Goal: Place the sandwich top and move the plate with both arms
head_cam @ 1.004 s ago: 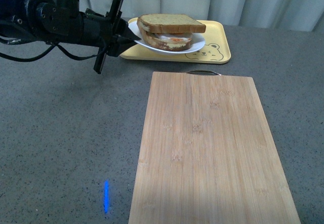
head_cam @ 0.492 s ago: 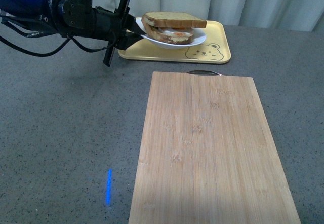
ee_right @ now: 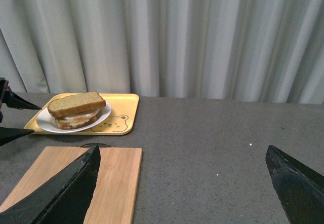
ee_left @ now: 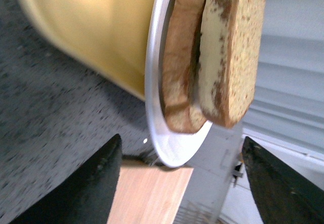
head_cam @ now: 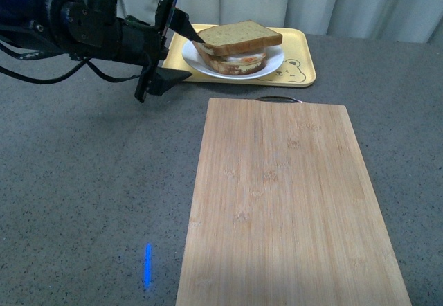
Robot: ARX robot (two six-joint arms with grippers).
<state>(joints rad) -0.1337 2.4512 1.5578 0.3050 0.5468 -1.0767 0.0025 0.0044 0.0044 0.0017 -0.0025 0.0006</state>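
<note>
The white plate (head_cam: 274, 62) lies on the yellow tray (head_cam: 299, 48) at the back of the table. On it sits the sandwich, with the sandwich top (head_cam: 242, 34) as its uppermost slice over the egg filling. My left gripper (head_cam: 196, 57) stands open at the plate's left rim, one finger above and one below, gripping nothing. In the left wrist view the plate (ee_left: 156, 107) and sandwich top (ee_left: 238, 46) show edge-on beyond the open left gripper (ee_left: 182, 183). My right gripper (ee_right: 179, 191) is open and empty, far from the plate (ee_right: 104, 115), and is not in the front view.
A bamboo cutting board (head_cam: 287, 195) fills the middle and near right of the grey table. Grey curtains hang behind the tray. A blue light stripe (head_cam: 147, 264) marks the table at the near left. The cutting board (ee_right: 111, 178) lies well below my right gripper.
The plate was held tilted above the tray by my left gripper. Now it rests flat on the tray and the left gripper has opened and let it go.
</note>
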